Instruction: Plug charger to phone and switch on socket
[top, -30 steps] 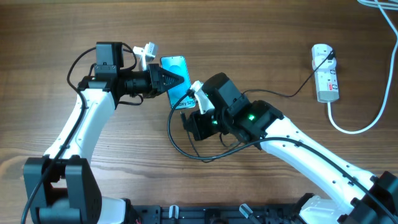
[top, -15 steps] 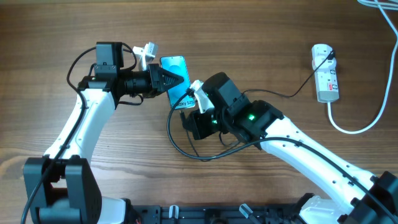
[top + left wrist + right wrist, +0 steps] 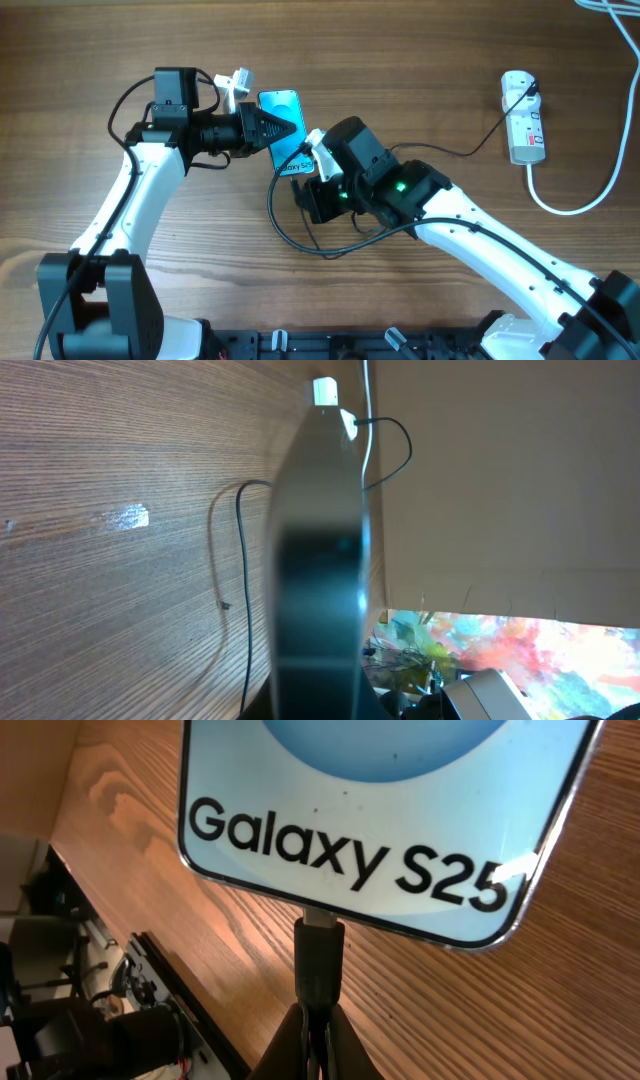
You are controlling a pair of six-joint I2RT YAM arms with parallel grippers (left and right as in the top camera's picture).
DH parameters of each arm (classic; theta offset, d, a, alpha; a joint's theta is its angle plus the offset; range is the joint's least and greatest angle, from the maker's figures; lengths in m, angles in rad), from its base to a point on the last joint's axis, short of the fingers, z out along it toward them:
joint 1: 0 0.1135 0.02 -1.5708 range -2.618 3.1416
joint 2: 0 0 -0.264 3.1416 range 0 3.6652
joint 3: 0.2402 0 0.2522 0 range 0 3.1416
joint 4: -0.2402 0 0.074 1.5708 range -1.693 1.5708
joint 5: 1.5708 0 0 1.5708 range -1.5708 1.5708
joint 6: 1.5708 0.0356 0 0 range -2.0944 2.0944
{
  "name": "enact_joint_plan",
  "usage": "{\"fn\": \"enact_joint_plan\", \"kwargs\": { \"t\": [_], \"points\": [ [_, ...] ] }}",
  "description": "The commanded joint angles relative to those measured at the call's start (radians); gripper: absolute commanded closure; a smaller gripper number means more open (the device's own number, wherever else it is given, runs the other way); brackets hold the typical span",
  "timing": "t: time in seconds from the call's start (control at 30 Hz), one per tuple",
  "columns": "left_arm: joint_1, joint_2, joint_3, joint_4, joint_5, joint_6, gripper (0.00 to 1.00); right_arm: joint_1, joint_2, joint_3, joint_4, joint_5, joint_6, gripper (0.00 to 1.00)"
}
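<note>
My left gripper (image 3: 264, 127) is shut on the phone (image 3: 284, 108), holding it tilted above the table. The left wrist view shows the phone edge-on (image 3: 320, 540) between the jaws (image 3: 320, 705). My right gripper (image 3: 312, 162) is shut on the charger's black connector (image 3: 318, 955), which meets the middle of the phone's bottom edge below the "Galaxy S25" strip (image 3: 360, 850). How deep it sits cannot be told. The thin black charger cable (image 3: 470, 152) loops under the right arm and runs to the white socket (image 3: 524, 120) at the far right, where its black plug (image 3: 531, 92) sits.
The socket's thick white cord (image 3: 585, 205) curves along the right edge and up to the top right corner. The charger's slack loop (image 3: 290, 232) lies on the wood below the right gripper. The arm bases stand at the front edge.
The right gripper has barely moved. Nothing else has visibly moved.
</note>
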Motion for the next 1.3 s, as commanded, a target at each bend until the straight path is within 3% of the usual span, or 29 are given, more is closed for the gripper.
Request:
{"fn": "enact_joint_plan", "kwargs": {
  "t": [0.0, 1.27],
  "points": [
    [-0.002, -0.008, 0.001, 0.004, 0.016, 0.013, 0.96, 0.0, 0.009, 0.021, 0.004, -0.042, -0.039, 0.96],
    [-0.002, -0.008, 0.001, -0.009, 0.006, 0.013, 0.96, 0.0, 0.009, 0.021, 0.043, 0.101, 0.04, 0.96]
  ]
}}
